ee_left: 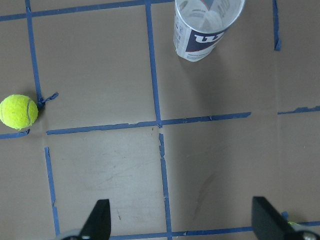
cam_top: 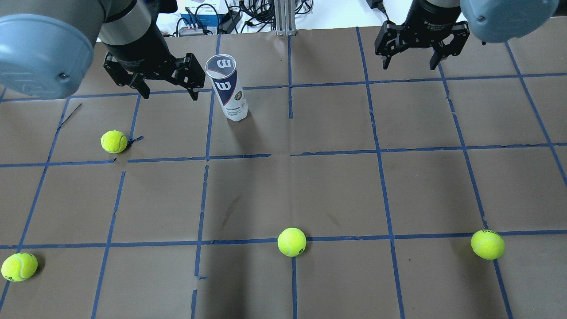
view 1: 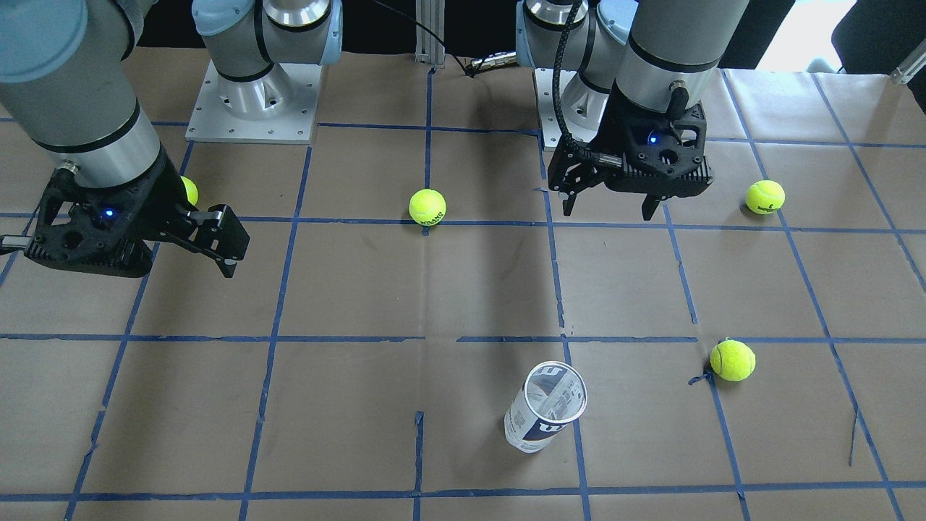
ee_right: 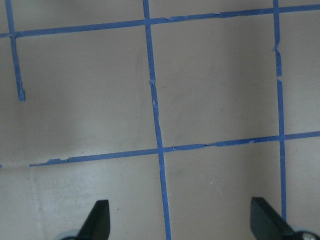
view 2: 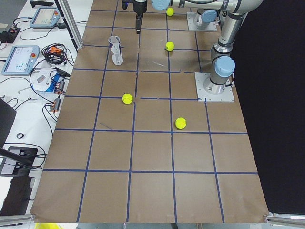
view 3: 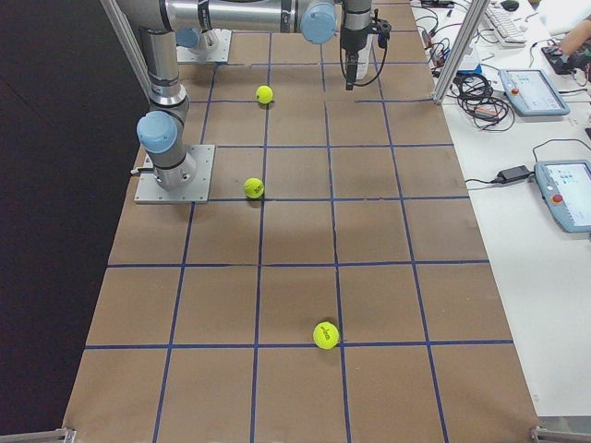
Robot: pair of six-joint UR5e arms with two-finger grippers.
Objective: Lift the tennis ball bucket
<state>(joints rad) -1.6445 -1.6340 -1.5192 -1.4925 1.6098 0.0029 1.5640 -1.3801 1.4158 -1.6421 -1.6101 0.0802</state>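
The tennis ball bucket (cam_top: 228, 88) is a clear can with a white and navy Wilson label. It stands upright with its top open on the far part of the table, and looks empty. It also shows in the front-facing view (view 1: 546, 409) and at the top of the left wrist view (ee_left: 206, 27). My left gripper (cam_top: 169, 95) is open and empty. It hangs above the table to the can's left in the overhead view, apart from it. My right gripper (cam_top: 409, 66) is open and empty, far to the right over bare table.
Several yellow-green tennis balls lie loose on the brown, blue-taped table (cam_top: 310, 186): one near the can (cam_top: 114, 141), one mid-front (cam_top: 292, 242), one front right (cam_top: 487, 244), one front left (cam_top: 19, 266). Cables and devices lie beyond the far edge.
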